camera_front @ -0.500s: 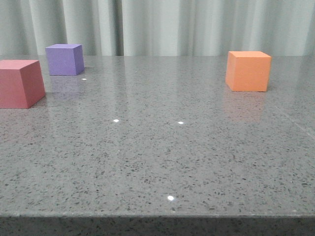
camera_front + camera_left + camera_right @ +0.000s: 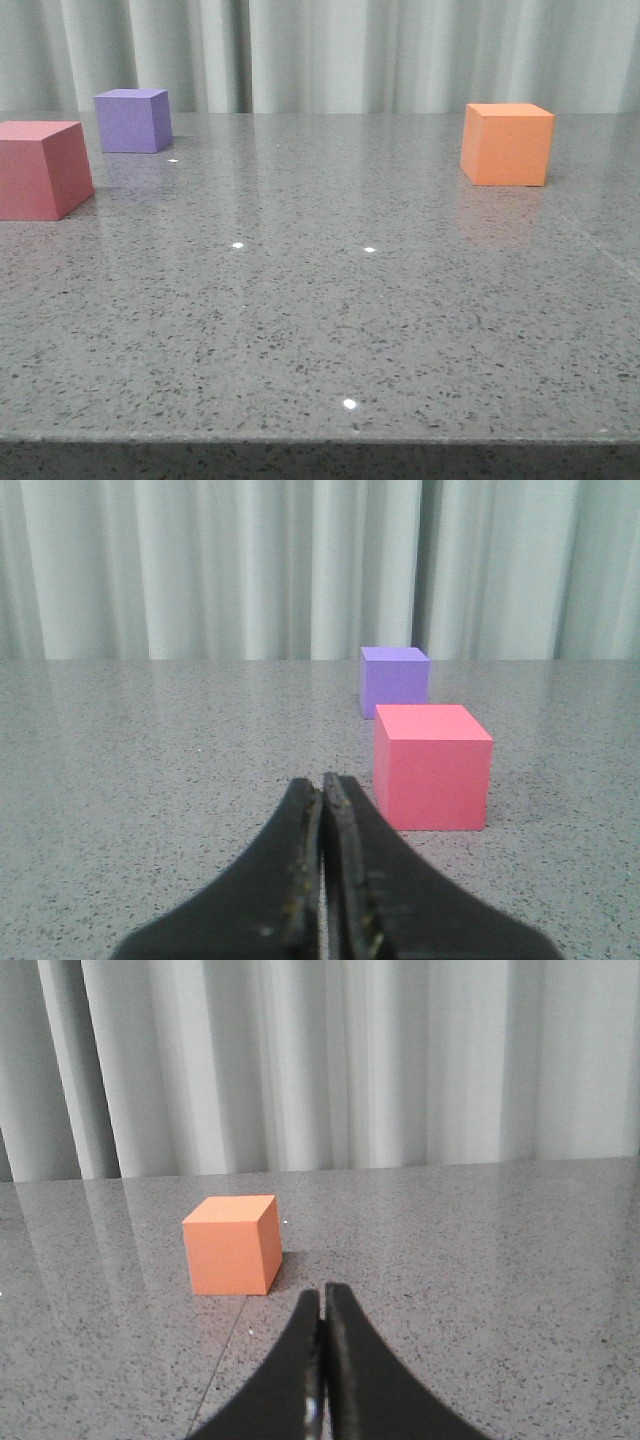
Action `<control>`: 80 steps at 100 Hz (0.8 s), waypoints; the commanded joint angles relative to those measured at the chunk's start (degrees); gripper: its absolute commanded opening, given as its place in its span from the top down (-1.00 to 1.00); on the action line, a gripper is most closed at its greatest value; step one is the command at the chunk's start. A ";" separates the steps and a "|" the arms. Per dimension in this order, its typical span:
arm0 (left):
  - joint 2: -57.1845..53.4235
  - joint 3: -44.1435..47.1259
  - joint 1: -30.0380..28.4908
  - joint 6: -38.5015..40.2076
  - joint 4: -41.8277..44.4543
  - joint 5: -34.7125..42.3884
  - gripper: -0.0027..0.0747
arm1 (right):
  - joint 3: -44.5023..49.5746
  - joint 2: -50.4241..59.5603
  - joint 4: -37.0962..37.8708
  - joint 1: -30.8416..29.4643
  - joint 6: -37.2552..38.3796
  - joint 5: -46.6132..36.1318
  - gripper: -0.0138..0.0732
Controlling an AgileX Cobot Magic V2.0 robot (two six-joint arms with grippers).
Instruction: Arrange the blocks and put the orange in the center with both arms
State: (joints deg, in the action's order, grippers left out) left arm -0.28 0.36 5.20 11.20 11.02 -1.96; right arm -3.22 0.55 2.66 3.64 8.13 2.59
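Sitting at nine o'clock on the worktop [image 2: 320,330]: pink-red cube [image 2: 42,168], purple cube [image 2: 133,120] just behind at ten. Resting apart at two o'clock: orange cube [image 2: 507,144], squarely upright, no long axis, one flat face turned forward. Left fingers [image 2: 322,792] and right fingers [image 2: 322,1300] pressing closed, gripping nothing. Judging: task only starting; next, opening right fingers, approaching orange toward centre.

A matte pink-red foam cube [image 2: 40,168], a matte purple foam cube [image 2: 132,120] and a matte orange foam cube [image 2: 506,144] stand on a glossy grey speckled stone table [image 2: 320,330]. Behind hangs a pale grey-white pleated curtain [image 2: 330,50]. Both hands' tapered fingers [image 2: 300,880] are black.
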 commanded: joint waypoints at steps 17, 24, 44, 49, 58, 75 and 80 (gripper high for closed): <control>-1.79 2.40 0.06 0.33 -0.12 4.94 0.98 | -20.02 -9.27 -0.71 -0.37 -0.35 18.35 0.84; -1.79 2.40 0.06 0.33 -0.12 4.94 0.98 | -25.37 -13.55 -0.71 -0.37 -0.35 23.75 0.84; -1.79 2.40 0.06 0.33 -0.12 4.94 0.98 | -39.29 -28.63 -0.71 -0.37 -0.35 36.63 0.84; -1.79 2.40 0.06 0.33 -0.12 4.94 0.98 | -42.11 -32.02 -0.95 -0.37 -0.35 38.28 0.84; -1.79 2.40 0.06 0.33 -0.12 4.94 0.98 | -46.20 -37.57 -2.08 -0.37 -0.35 40.86 0.84; -1.79 2.40 0.06 0.33 -0.12 4.94 0.98 | -49.03 -45.34 -3.66 -0.37 -0.35 43.96 0.84; -1.79 2.40 0.06 0.33 -0.12 4.94 0.98 | -49.03 -46.96 -3.66 -0.37 -0.35 44.19 0.84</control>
State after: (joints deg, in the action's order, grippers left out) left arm -0.28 0.36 5.20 11.20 11.02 -1.96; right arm -50.10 -43.62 -0.58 3.64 8.13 48.66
